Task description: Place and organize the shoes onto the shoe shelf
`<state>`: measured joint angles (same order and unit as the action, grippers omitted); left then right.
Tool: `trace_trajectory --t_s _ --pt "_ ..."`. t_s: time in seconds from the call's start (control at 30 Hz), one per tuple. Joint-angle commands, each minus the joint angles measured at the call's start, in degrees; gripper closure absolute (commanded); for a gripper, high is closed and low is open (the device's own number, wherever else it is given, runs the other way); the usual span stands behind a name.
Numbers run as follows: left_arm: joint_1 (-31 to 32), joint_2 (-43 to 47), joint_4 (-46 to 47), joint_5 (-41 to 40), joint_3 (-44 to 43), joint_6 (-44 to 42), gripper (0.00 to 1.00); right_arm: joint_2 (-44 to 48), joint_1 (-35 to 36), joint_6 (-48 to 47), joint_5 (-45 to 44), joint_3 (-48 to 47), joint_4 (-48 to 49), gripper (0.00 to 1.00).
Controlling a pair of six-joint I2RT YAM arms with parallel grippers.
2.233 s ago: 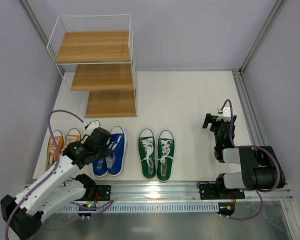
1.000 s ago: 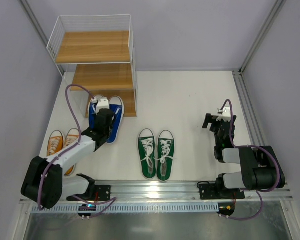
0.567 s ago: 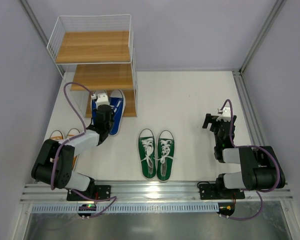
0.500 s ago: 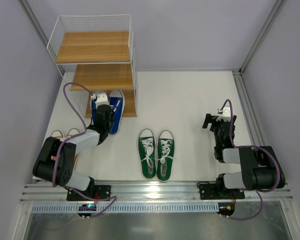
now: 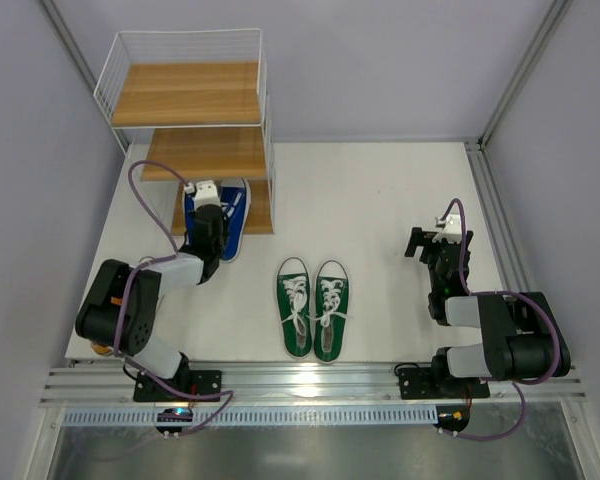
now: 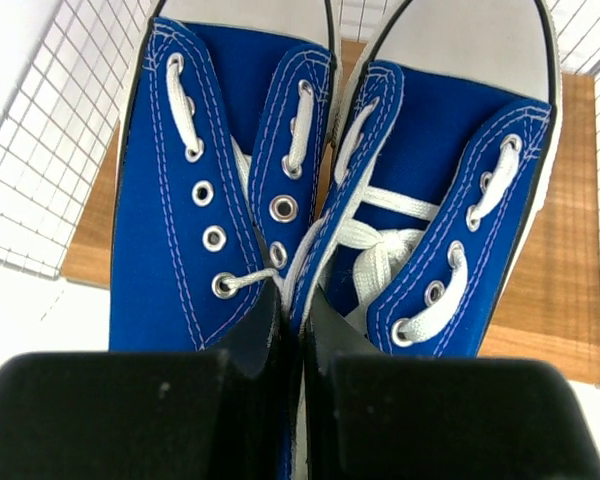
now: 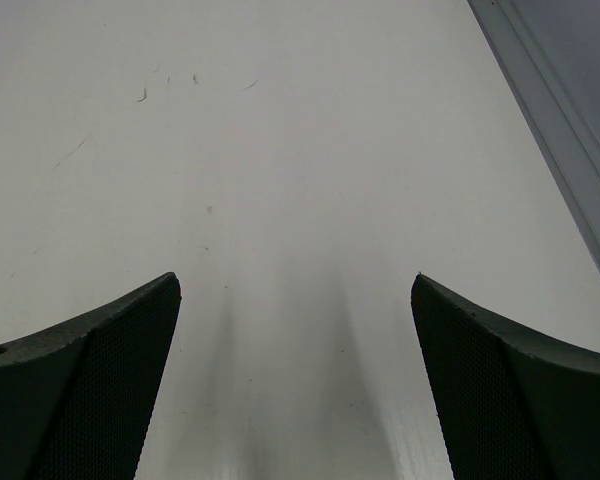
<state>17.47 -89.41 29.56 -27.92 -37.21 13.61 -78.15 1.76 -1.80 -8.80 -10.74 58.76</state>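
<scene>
White table, a few faint scuffs. The shelf stands on it at far left. The green pair lies near middle front, side by side, toes away from me. An orange shoe lies near left, mostly hidden under my left arm.

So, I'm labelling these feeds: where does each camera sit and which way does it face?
Top external: above and behind the bases, looking down on table, shoe shelf, green shoes; both arms show.
Left wrist: on left arm, facing shelf's lowest board; left gripper pinches blue shoes.
Right wrist: on the right arm, facing table; right gripper open.
Shared: blue shoes, in top and left wrist.
</scene>
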Motion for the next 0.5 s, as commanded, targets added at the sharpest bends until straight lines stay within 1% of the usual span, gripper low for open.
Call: trace_trajectory --t_s 0.0,0.27,0.47 --pt "-0.25 0.90 15.17 -3.01 -5.76 -1.74 1.00 -0.07 -0.18 0.13 0.36 -1.12 4.96 0.03" --pt "-0.60 -2.79 16.57 -3.01 -8.84 -2.97 1.00 -0.07 -0.18 0.13 0.45 -1.12 4.96 0.03" --pt "-0.60 -3.49 19.04 -2.58 -7.09 0.45 1.00 0.01 -0.18 0.13 0.45 -1.12 4.96 0.03"
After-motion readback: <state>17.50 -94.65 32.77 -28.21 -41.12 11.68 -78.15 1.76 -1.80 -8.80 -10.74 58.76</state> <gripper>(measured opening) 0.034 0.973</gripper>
